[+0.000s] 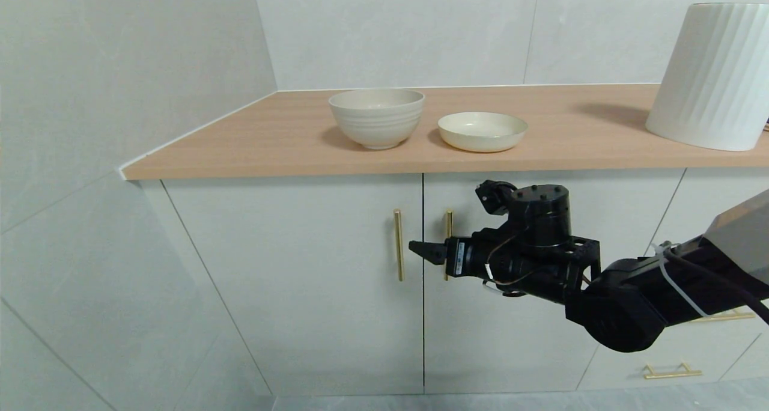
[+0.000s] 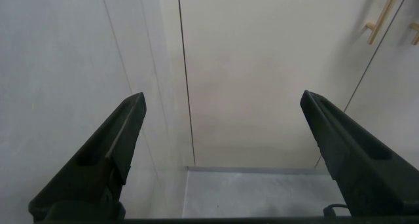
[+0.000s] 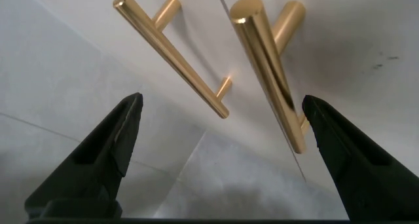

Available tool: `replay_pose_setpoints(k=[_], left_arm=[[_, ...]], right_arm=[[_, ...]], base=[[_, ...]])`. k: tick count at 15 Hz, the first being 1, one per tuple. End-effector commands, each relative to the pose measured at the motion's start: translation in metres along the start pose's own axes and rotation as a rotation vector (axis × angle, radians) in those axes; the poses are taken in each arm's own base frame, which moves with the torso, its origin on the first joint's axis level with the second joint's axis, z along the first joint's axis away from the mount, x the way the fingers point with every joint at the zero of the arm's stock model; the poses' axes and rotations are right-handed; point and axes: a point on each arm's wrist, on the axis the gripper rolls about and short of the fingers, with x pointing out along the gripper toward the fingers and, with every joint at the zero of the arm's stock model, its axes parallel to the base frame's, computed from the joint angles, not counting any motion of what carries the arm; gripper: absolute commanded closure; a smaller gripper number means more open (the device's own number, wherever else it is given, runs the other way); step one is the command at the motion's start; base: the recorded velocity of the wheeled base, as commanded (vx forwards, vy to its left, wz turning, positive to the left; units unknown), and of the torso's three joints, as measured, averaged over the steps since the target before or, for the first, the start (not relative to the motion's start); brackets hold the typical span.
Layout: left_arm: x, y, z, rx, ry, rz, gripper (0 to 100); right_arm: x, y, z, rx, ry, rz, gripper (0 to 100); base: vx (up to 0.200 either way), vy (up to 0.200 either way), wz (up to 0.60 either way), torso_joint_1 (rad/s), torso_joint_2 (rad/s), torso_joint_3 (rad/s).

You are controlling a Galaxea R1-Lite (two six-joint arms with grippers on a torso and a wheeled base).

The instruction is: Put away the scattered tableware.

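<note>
**Bowl point(image 1: 376, 116) and dish point(image 1: 482, 131) on counter point(image 1: 252, 149)**

Both sit side by side above the cabinet doors point(image 1: 300, 279). Right gripper point(image 1: 423, 250), jaws spread (nothing held), faces the two gold handles point(image 1: 398, 245). Left gripper point(image 2: 222, 96) is spread too, empty.

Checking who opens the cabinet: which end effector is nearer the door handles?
Right. The right end effector sits at the handles; the left end effector is farther off.

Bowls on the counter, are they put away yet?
Nothing's stored yet: the deep cream ribbed bowl and the shallow cream dish sit on the wooden counter. The right tool, open, is at the gold bar handles of the shut cabinet doors. Opening and storing remain.
</note>
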Motion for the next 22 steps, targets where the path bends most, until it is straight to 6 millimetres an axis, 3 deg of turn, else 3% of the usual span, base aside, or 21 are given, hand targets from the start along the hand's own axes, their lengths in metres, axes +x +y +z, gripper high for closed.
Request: replay_pose_setpoints(k=[1, 15, 18, 22], left_arm=[[0.000, 0.000, 0.000, -0.001, 0.002, 0.000, 0], [0.000, 0.000, 0.000, -0.001, 0.002, 0.000, 0], [0.000, 0.000, 0.000, -0.001, 0.002, 0.000, 0], [0.000, 0.000, 0.000, -0.001, 0.000, 0.000, 0]], right_arm=[[0.002, 0.001, 0.000, 0.009, -0.001, 0.003, 0], [0.000, 0.009, -0.005, 0.046, 0.021, 0.034, 0], [-0.008, 0.011, -0.004, 0.048, 0.042, 0.080, 0], [-0.035, 0.013, -0.010, 0.051, 0.101, 0.142, 0]], base=[[0.000, 0.000, 0.00, 0.000, 0.00, 0.000], [0.000, 0.000, 0.00, 0.000, 0.00, 0.000], [0.000, 0.000, 0.00, 0.000, 0.00, 0.000], [0.000, 0.000, 0.00, 0.000, 0.00, 0.000]])
